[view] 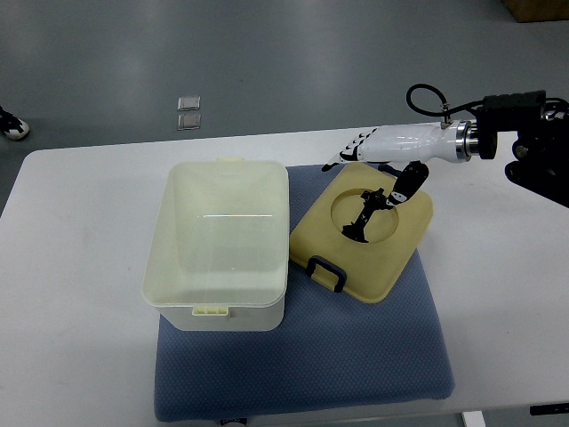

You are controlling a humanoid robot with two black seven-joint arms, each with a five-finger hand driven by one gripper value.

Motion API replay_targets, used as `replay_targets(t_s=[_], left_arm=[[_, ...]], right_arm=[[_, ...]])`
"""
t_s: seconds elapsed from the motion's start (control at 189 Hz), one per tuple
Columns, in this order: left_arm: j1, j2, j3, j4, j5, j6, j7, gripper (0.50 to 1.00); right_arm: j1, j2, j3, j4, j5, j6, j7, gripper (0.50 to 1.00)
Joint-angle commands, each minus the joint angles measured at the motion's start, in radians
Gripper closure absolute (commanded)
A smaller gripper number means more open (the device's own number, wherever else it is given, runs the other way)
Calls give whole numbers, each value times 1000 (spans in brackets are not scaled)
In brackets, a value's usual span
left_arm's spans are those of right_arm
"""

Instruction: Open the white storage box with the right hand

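Open white translucent plastic storage box [218, 245]: I see smooth, slightly glossy walls.
Pale yellow plastic lid [360, 233]: smooth, satin; its black handle [326, 272] looks like matt plastic.
Blue-grey cloth mat [302, 369]: finely textured, matt.
White table [80, 294]: smooth, matt.
Right hand [373, 147]: I read glossy white plastic shell, metal wrist ring.
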Motion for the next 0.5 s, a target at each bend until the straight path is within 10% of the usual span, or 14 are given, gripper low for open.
replay_targets(t_s=[0.0,0.132,0.497], left_arm=[[0,0,0,-1,0,0,0,500],[0,0,0,0,0,0,0,500],[0,0,0,-1,0,0,0,500]], right_arm=[[2,-7,58,0,96,181,-28,611],[-2,-10,111,-15,270,286,-149,607],[-82,56,112,-136,882,266,-332,605]])
